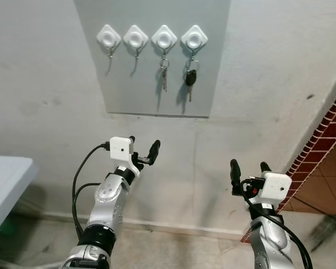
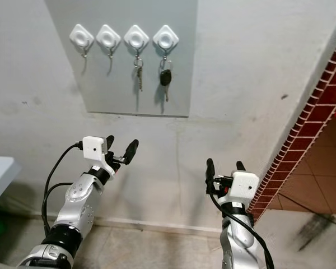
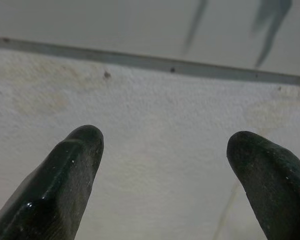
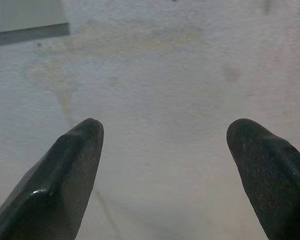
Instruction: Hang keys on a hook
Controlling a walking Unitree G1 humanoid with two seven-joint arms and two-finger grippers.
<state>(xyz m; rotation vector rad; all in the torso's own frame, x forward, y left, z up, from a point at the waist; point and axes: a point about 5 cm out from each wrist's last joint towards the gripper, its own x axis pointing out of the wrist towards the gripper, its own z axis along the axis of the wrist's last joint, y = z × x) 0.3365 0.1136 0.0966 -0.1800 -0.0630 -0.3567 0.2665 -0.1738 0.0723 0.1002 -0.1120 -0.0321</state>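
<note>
A grey board [image 1: 151, 73] on the wall carries a row of several white hooks. Silver keys [image 1: 164, 75] hang from the third hook [image 1: 164, 38], and a black-headed key [image 1: 190, 78] hangs from the rightmost hook [image 1: 194, 38]. The two left hooks [image 1: 108, 37] are bare. My left gripper [image 1: 143, 149] is raised below the board, open and empty, its fingers [image 3: 65, 185] pointing at the wall under the board's lower edge. My right gripper [image 1: 248, 168] is lower and to the right, also open and empty, facing bare wall.
A white tabletop [image 1: 5, 179] juts in at the left. A red brick wall edge [image 1: 325, 140] runs down the right side, with tiled floor beyond it. Grey tiled floor [image 1: 173, 246] lies below the wall.
</note>
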